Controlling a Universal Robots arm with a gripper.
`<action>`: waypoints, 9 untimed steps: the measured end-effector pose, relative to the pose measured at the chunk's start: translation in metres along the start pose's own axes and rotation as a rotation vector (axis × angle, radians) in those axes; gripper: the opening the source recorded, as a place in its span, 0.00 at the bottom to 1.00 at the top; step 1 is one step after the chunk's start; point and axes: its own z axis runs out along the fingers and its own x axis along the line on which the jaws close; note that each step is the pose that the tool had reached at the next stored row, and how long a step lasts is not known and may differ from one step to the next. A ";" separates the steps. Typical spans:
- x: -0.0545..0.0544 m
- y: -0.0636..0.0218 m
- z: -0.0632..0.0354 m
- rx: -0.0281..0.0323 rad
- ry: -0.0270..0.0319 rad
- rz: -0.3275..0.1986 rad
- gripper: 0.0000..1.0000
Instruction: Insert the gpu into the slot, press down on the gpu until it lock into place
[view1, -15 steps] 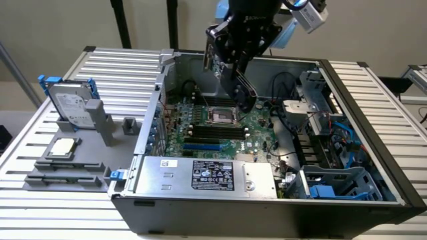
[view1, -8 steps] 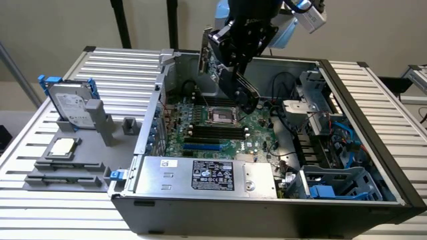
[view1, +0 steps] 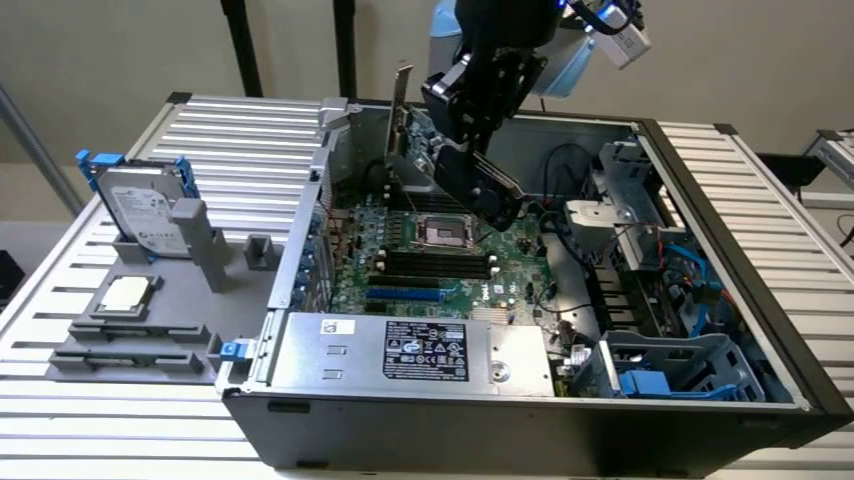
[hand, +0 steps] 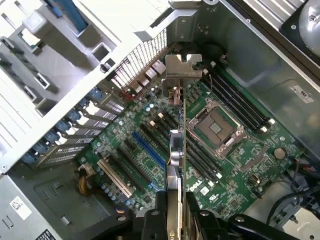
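My gripper (view1: 465, 128) hangs over the open computer case and is shut on the gpu (view1: 481, 185), a flat black card held tilted above the motherboard near the processor socket. The card's metal bracket (view1: 400, 110) points up toward the case's rear wall. In the wrist view I see the gpu (hand: 176, 150) edge-on, running from its bracket (hand: 179, 67) down to my gripper (hand: 172, 222). The slot (hand: 148, 152), a bright-blue strip, lies on the board beside and below the card, apart from it. In the exterior view the slot (view1: 404, 295) sits just behind the power supply.
A grey labelled power supply (view1: 414, 350) fills the case's near side. The processor socket (view1: 445, 235) and black memory slots (view1: 427, 265) lie under the card. Cables and a blue drive cage (view1: 667, 375) are on the exterior view's right. A hard drive (view1: 140, 210) stands outside the case.
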 end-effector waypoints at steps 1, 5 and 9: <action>0.000 0.0000 0.0008 0.0007 0.0012 -0.018 0.26; 0.000 -0.0003 0.0039 0.0038 0.0064 -0.090 0.26; 0.000 -0.0005 0.0071 0.0079 0.0111 -0.163 0.26</action>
